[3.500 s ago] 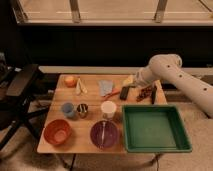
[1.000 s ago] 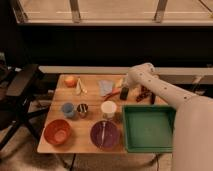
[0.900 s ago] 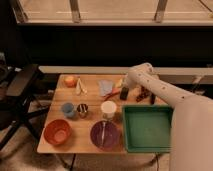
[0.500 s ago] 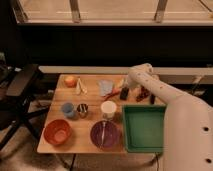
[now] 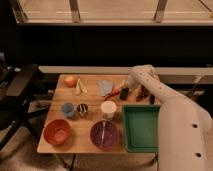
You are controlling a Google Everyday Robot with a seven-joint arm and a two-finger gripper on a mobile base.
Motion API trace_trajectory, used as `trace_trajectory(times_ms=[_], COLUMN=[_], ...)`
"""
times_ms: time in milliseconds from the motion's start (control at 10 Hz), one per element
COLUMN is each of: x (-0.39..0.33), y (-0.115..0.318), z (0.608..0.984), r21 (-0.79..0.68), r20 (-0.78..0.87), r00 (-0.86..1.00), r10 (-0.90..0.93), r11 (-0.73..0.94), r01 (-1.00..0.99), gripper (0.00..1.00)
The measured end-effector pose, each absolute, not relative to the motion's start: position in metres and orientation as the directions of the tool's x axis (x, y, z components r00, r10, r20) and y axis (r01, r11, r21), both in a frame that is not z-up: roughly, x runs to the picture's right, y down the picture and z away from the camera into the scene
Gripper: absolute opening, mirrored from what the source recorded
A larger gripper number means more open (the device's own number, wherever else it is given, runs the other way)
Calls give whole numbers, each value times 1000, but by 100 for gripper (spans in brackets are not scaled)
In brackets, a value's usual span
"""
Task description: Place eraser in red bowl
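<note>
Hand right at the eraser on the far side of the desk, can't tell its grip; looks like the pickup, and next comes a lift and carry to the red bowl front-left

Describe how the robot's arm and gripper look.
The arm is cream-white, with smooth, thick, rounded segments; no cables show, only small dark dots along it. Its small dark gripper tips the narrower end, over the back of the wooden table beside the light-blue cloth.

Purple bowl beside green tray
</note>
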State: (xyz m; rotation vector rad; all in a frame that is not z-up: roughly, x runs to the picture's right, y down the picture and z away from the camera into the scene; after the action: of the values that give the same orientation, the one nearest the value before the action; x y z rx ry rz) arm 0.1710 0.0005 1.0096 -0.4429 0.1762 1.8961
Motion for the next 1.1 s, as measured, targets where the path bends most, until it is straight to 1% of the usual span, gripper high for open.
trace_trajectory(times_ms=[300, 400, 500, 900, 1100], x=[169, 166, 165, 139, 104], y=[1, -2, -6, -40, -52], z=[1007, 1003, 997, 939, 903], r21=[-84, -92, -99, -208, -332], r20=[-385, -376, -365, -292, -263], r00=[-311, -308, -303, -239, -179], r10=[869, 874, 880, 926, 948], r11=[-369, -366, -360, -306, -263], r01=[-926, -926, -928, -929, -906], gripper=[17, 5, 1, 0, 0])
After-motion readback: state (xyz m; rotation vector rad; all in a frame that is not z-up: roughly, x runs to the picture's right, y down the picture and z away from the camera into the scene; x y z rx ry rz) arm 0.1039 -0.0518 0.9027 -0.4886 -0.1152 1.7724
